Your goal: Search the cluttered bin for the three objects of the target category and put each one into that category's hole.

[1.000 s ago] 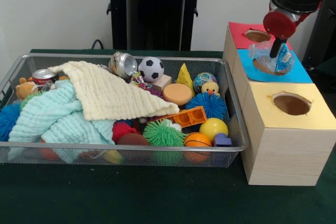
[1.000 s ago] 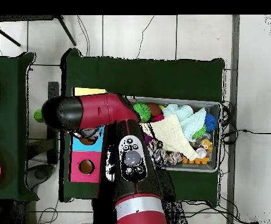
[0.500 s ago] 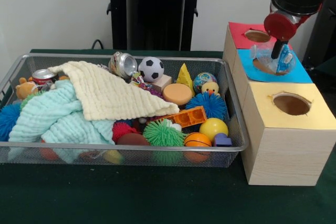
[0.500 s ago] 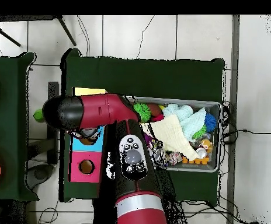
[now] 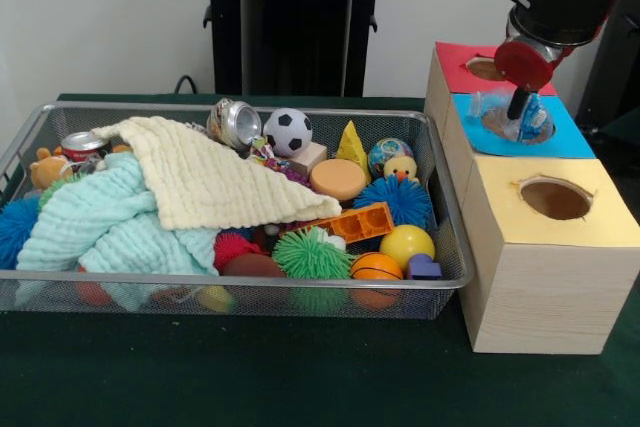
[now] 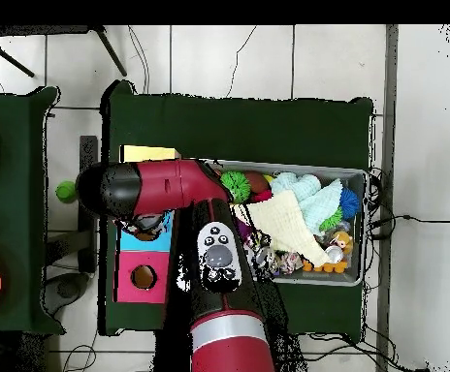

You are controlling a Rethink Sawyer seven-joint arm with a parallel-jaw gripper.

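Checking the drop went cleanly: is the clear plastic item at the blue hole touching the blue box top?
Touching. The front view shows the clear plastic item resting on the blue box top at the hole's rim, with no gap beneath it.

In the front view, a wire mesh bin [image 5: 440,207] sits on the green table [image 5: 250,377], left of a row of three wooden boxes with round holes [image 5: 545,277]. In the bin, a cream cloth [image 5: 210,182] lies over a mint cloth [image 5: 95,222]; a soccer ball [image 5: 287,131] lies behind them.
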